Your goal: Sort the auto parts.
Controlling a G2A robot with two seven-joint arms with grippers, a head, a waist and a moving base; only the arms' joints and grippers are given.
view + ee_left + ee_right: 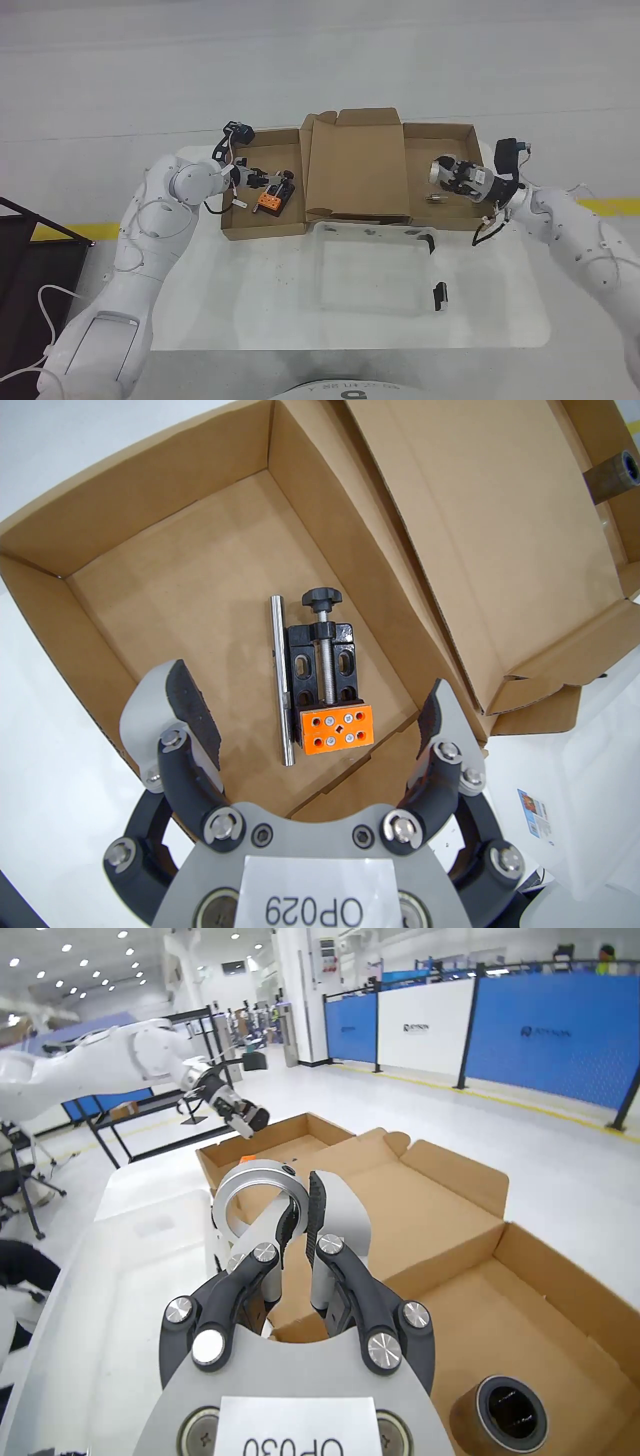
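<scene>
A small vise (325, 680) with a black body and orange jaw block lies in the left compartment of the cardboard box (262, 228), a steel rod (281, 680) touching its side. My left gripper (307, 680) hangs open above them, seen in the top view as the left gripper (250, 180) over the vise (272, 196). My right gripper (302, 1208) is shut on a silver metal ring (260, 1193), held in the air over the box's right compartment (460, 222). A dark cylindrical bushing (505, 1415) lies on that compartment's floor, below the right gripper (452, 176).
A folded cardboard flap (355, 165) covers the box's middle section. A clear plastic tray (370, 300) stands in front of the box, with a small black part (440, 295) at its right side and another (430, 240) near its back corner.
</scene>
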